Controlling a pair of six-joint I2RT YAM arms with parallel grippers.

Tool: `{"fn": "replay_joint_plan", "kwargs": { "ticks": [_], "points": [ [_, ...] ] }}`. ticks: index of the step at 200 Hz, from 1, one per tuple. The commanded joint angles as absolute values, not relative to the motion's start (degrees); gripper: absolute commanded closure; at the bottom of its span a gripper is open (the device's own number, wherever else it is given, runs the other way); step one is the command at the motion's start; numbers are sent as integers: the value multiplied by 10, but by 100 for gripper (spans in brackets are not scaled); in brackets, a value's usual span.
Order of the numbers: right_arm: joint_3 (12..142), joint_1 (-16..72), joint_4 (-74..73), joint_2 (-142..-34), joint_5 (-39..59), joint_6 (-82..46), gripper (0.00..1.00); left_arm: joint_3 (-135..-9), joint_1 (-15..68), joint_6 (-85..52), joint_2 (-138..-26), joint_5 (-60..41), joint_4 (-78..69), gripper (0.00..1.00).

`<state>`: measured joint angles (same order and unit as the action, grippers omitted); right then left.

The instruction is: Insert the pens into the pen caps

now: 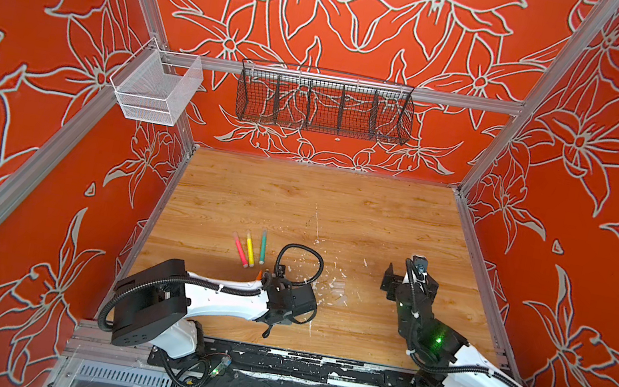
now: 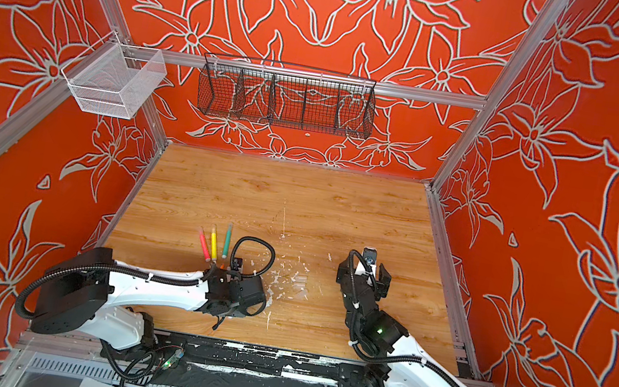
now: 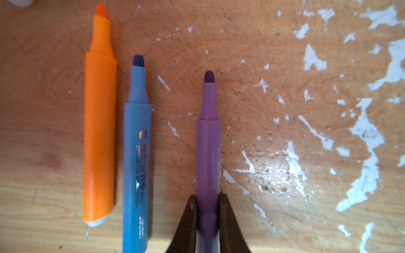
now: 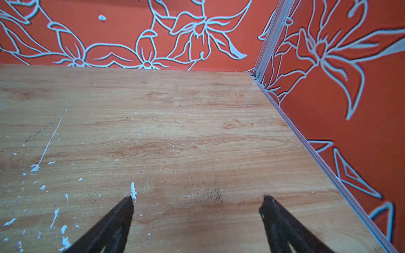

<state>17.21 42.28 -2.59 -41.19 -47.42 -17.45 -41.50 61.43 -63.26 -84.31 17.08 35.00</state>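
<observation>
Between the fingertips of the left gripper point(image 3: 208, 198), the purple pen point(image 3: 208, 153) is pinched low on its barrel. It lies flat on the wooden table point(image 4: 197, 131), with its bare felt tip pointing away from the wrist. The blue pen point(image 3: 137, 164) lies just beside it and roughly parallel, with the orange pen point(image 3: 99, 131) close against the blue one's far side; both are uncapped. In a top view this cluster sits at about seven o'clock from the table's middle. The red-pink pen point(image 1: 240, 250), yellow pen point(image 1: 250, 249) and green pen point(image 1: 263, 247) are fanned out at about eleven o'clock from the left wrist. The pen caps are too faint among the white flecks point(image 3: 363, 135) to pick out with certainty. The right gripper point(image 4: 197, 203) hangs at about three o'clock from the left one, with its jaws wide apart over bare wood and nothing between them. The grip is so far back that the long front of the pen could sag or swivel when lifted, spoiling its line-up with a cap. A skewed rise might also nudge the blue pen and set it rolling. A clear cap mistaken for a fleck would cost the right arm its grasp.
</observation>
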Motion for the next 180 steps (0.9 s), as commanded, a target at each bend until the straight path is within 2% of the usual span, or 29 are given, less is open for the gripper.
{"fn": "replay_joint_plan", "kwargs": {
  "ticks": [1, 26, 57, 83, 111, 129, 148, 167, 180],
  "points": [
    [180, 418, -19, -413, -463, -179, 7, -391, 608, -631, -869, 148, 365, 90],
    [226, 418, 90, -408, -425, -250, 9, -384, 608, -615, -828, 147, 341, 94],
    [255, 418, 155, -372, -270, -330, 12, -399, 608, -582, -751, 171, 351, 97],
    [256, 418, 136, -329, -112, -399, 11, -441, 603, -517, -689, 198, 363, 96],
    [268, 418, 95, -322, 33, -500, 12, -578, 569, -407, -663, 181, 419, 96],
    [284, 418, 78, -326, 53, -554, 8, -655, 518, -352, -669, 123, 415, 95],
    [349, 418, 90, -362, 28, -518, 7, -694, 461, -325, -696, 60, 370, 96],
    [405, 403, 124, -438, -17, -488, 8, -711, 440, -304, -738, 69, 322, 96],
    [403, 364, 74, -484, 17, -457, 13, -709, 438, -273, -762, 71, 273, 98]
  ]
}}
